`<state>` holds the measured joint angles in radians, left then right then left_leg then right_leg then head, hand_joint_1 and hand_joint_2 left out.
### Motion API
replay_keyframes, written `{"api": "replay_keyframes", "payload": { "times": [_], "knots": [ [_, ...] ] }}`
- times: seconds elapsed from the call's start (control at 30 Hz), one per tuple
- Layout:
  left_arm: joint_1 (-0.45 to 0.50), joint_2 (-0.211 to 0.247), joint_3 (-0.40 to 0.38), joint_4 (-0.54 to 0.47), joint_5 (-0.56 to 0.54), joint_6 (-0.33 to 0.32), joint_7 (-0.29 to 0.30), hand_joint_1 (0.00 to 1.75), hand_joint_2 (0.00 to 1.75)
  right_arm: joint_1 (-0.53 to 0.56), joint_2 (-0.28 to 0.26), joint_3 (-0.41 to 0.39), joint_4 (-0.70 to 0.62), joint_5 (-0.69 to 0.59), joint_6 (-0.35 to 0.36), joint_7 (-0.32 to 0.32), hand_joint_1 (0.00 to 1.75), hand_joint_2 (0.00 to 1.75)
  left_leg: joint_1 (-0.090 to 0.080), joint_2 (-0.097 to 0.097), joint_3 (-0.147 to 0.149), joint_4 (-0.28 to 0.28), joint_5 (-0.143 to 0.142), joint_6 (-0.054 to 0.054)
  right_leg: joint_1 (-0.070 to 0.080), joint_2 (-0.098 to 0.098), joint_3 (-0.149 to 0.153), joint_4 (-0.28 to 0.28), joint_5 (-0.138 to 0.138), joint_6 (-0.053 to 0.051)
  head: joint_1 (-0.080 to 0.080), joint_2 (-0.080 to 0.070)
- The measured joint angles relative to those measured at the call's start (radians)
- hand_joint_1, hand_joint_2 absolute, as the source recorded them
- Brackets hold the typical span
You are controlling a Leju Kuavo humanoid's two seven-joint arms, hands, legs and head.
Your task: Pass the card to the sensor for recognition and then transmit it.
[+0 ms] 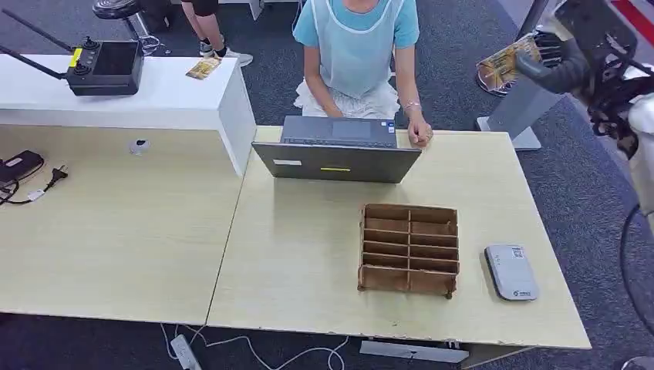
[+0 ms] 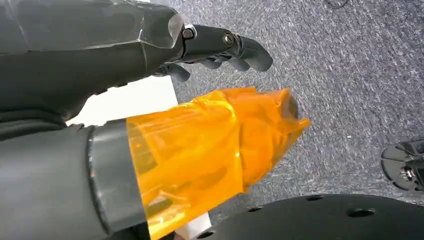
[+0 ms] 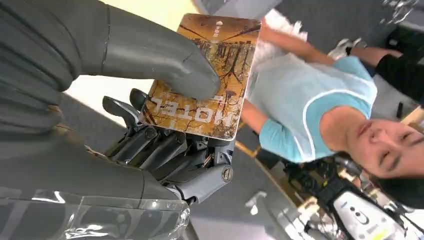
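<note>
Office corner — grey carpet, pale wood desks

Two light wood tables point(image 1: 116, 231) stand pushed together on speckled grey carpet point(image 1: 586, 177); a white counter point(image 1: 154, 96) sits behind the left one — even bright light, cables point(image 1: 254, 356) trailing on the floor under the front edge.

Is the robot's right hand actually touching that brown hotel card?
Touching. The right wrist view shows the right hand pinching the card: the thumb presses its printed face while the fingers back it from behind.
</note>
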<state>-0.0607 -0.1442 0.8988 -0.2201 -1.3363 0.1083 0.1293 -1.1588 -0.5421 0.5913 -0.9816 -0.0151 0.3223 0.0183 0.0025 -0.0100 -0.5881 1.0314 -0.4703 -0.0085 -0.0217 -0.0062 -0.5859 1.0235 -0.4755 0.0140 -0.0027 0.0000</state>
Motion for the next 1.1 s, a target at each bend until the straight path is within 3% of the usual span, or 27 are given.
{"api": "replay_keyframes", "payload": {
  "times": [0.17,0.3,0.83,1.1],
  "knots": [
    [-0.001,0.0,0.009,0.0,0.007,0.0,0.013,0.0,0.0,-0.017,0.046,0.039,-0.048,0.19,-0.115,0.02,1.75,1.75,0.0,0.001,0.0,0.0,0.0,0.0,0.0,0.001,0.0,0.0,0.0,0.0,0.0,0.0],
    [-0.003,-0.001,0.014,0.0,0.004,0.0,0.018,0.0,0.0,-0.032,0.113,0.069,-0.068,0.423,-0.204,0.022,1.75,1.75,0.0,0.001,0.001,0.0,0.0,-0.001,0.0,0.002,0.0,0.0,0.0,0.0,0.0,0.0],
    [-0.007,-0.004,0.014,0.0,-0.028,-0.001,0.02,0.0,0.0,-0.055,0.239,0.111,-0.056,0.694,-0.251,0.015,1.75,1.75,0.0,0.0,0.0,0.0,0.001,-0.001,0.0,0.001,0.0,0.0,0.0,0.0,0.0,0.0],
    [-0.007,-0.004,0.014,0.0,-0.029,-0.002,0.02,0.0,0.0,-0.056,0.273,0.116,-0.037,0.719,-0.254,0.013,1.75,1.75,0.001,0.0,0.0,0.0,0.001,-0.001,0.001,0.0,0.0,0.0,0.0,0.0,0.0,0.0]
  ]
}}
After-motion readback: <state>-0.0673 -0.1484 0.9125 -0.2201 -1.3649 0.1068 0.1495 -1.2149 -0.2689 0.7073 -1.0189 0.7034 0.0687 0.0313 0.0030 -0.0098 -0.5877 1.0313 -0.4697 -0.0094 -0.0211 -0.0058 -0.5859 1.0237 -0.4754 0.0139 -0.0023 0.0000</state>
